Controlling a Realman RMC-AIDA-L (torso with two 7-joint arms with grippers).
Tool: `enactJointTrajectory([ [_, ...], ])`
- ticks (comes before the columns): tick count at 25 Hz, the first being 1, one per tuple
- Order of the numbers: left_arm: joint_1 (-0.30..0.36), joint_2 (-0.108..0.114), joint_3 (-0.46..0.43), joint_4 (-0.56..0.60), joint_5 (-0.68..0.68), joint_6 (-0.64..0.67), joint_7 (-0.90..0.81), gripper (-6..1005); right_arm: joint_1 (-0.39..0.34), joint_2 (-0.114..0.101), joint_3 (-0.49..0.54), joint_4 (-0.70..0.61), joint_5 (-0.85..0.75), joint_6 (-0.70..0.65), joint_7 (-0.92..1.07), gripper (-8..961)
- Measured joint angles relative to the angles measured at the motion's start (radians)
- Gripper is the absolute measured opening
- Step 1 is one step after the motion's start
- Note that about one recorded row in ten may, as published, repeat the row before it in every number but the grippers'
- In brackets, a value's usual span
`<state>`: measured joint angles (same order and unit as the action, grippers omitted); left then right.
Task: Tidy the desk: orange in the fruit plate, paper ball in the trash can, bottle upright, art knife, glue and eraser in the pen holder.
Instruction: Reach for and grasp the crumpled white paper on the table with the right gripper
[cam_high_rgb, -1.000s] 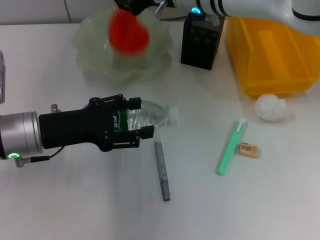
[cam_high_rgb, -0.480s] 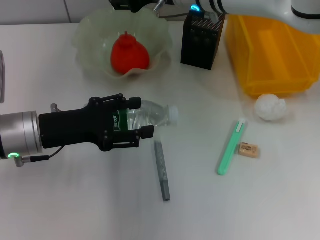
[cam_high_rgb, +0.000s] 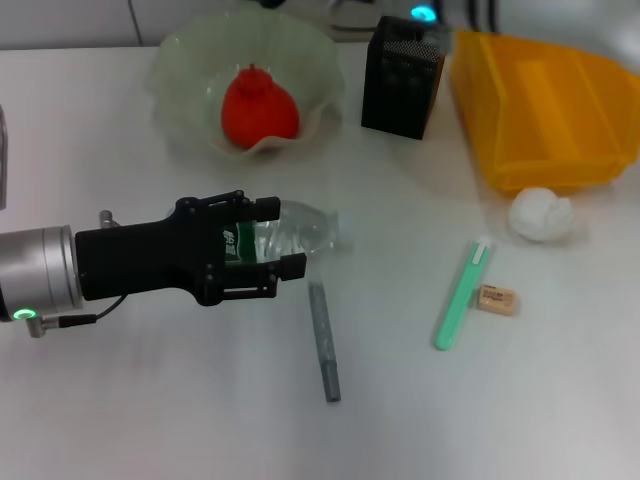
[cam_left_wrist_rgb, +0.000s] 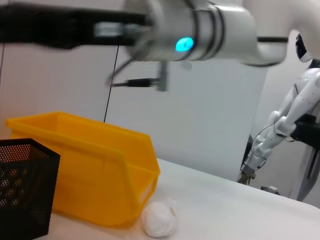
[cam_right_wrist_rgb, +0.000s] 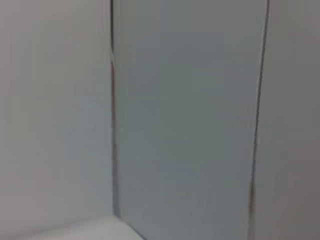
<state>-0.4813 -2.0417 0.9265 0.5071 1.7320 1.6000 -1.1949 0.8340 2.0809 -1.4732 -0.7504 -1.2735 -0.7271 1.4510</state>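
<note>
The orange (cam_high_rgb: 258, 108) rests inside the pale-green fruit plate (cam_high_rgb: 180, 62). The clear bottle (cam_high_rgb: 300, 230) lies on its side, and my left gripper (cam_high_rgb: 268, 238) is shut across its labelled body. The grey art knife (cam_high_rgb: 324, 340) lies just in front of it. To the right lie the green glue (cam_high_rgb: 461, 294) and the tan eraser (cam_high_rgb: 497, 299), side by side. The paper ball (cam_high_rgb: 540, 215) (cam_left_wrist_rgb: 159, 218) sits against the yellow trash can (cam_high_rgb: 540, 110) (cam_left_wrist_rgb: 80, 160). Beside that stands the black pen holder (cam_high_rgb: 402, 90) (cam_left_wrist_rgb: 22, 190). My right forearm (cam_left_wrist_rgb: 60, 27) hangs blurred above the trash can.
A wall runs close behind the plate, holder and bin. At the head view's far left edge there is a part of my left arm. The left wrist view shows another white robot (cam_left_wrist_rgb: 300, 100) beyond the table.
The orange dropped into the plate and came to rest. My right gripper pulled back out of the head view. The bottle's cap end shifted slightly toward the left gripper.
</note>
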Motion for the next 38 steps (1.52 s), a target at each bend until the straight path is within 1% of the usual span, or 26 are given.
enactJointTrajectory([
  [1, 0.0, 0.0, 0.0, 0.0, 0.0, 0.0, 0.0, 813, 0.0, 0.0, 0.0, 0.0, 0.0, 0.0, 0.0, 710],
  [3, 0.0, 0.0, 0.0, -0.001, 0.0, 0.001, 0.0, 813, -0.081, -0.001, 0.073, -0.066, 0.008, -0.128, 0.017, 711],
  [5, 0.0, 0.0, 0.0, -0.001, 0.0, 0.001, 0.0, 813, -0.138, -0.006, 0.147, -0.099, 0.007, -0.267, 0.046, 711],
  [7, -0.001, 0.0, 0.0, -0.002, 0.0, 0.001, 0.001, 813, -0.18, -0.017, 0.22, -0.107, 0.003, -0.405, 0.077, 711],
  [8, -0.002, -0.001, 0.0, -0.003, 0.0, 0.002, 0.001, 813, -0.221, -0.044, 0.283, -0.104, 0.0, -0.561, 0.114, 711],
  [9, -0.002, -0.001, 0.0, -0.003, 0.0, 0.002, 0.001, 813, -0.221, -0.044, 0.283, -0.104, 0.0, -0.561, 0.114, 711],
  [12, -0.002, -0.001, 0.0, -0.003, 0.0, 0.002, 0.001, 812, -0.27, -0.099, 0.323, -0.087, -0.018, -0.734, 0.151, 711],
  [13, -0.002, -0.001, 0.0, -0.004, 0.0, 0.002, 0.002, 812, -0.288, -0.121, 0.36, -0.072, -0.065, -0.834, 0.162, 711],
  [14, -0.002, -0.001, 0.0, -0.004, 0.0, 0.002, 0.002, 812, -0.288, -0.121, 0.36, -0.072, -0.065, -0.834, 0.162, 711],
  [16, -0.002, -0.001, 0.0, -0.004, 0.0, 0.002, 0.002, 812, -0.303, -0.126, 0.421, -0.065, -0.158, -0.918, 0.164, 711],
  [19, -0.002, -0.001, 0.0, -0.004, 0.0, 0.002, 0.002, 812, -0.328, -0.123, 0.495, -0.064, -0.313, -0.986, 0.153, 711],
  [26, 0.0, -0.003, 0.0, -0.004, 0.0, 0.006, 0.0, 812, -0.354, -0.116, 0.523, -0.074, -0.56, -1.004, 0.125, 710],
  [29, -0.001, -0.004, 0.0, -0.005, 0.0, 0.006, -0.003, 812, -0.356, -0.114, 0.547, -0.132, -0.63, -1.018, 0.215, 710],
  [32, -0.001, -0.006, 0.0, -0.006, 0.0, 0.002, 0.0, 813, -0.347, -0.107, 0.598, -0.229, -0.733, -1.052, 0.345, 710],
  [35, -0.003, -0.009, 0.0, -0.006, 0.001, -0.001, 0.001, 813, -0.322, -0.099, 0.63, -0.334, -0.833, -1.094, 0.484, 711],
  [38, -0.003, -0.01, 0.0, -0.006, 0.001, -0.002, 0.001, 813, -0.276, -0.099, 0.645, -0.42, -0.935, -1.141, 0.621, 711],
])
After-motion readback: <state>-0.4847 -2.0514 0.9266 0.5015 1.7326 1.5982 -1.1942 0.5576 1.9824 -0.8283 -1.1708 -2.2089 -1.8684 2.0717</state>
